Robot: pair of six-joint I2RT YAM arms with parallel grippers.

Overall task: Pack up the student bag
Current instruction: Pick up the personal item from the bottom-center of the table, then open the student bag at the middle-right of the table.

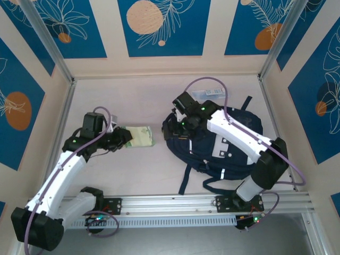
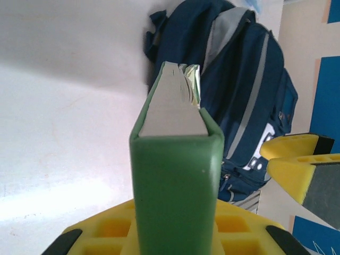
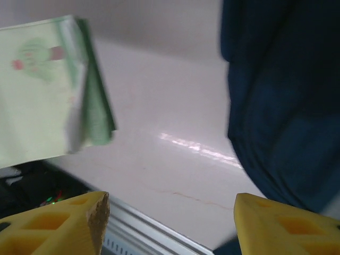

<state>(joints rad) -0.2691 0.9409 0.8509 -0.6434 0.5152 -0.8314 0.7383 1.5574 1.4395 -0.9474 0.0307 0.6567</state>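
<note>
The student bag (image 1: 194, 151) is a dark navy backpack lying right of centre on the table; it also shows in the left wrist view as the student bag (image 2: 249, 95) and in the right wrist view as the student bag (image 3: 281, 106). My left gripper (image 1: 123, 138) is shut on a green book (image 1: 141, 136), holding it by the spine just left of the bag. The green book (image 2: 175, 175) points toward the bag. My right gripper (image 1: 178, 125) hovers at the bag's left edge, and there my right gripper (image 3: 170, 223) stands open with nothing between its fingers. The book (image 3: 48, 90) hangs just left of the centre.
A small flat pack (image 1: 210, 93) lies behind the bag near the back wall. Dark straps (image 1: 183, 180) trail toward the aluminium rail (image 1: 175, 204) at the near edge. Panel walls close in the table (image 1: 117, 106) on three sides.
</note>
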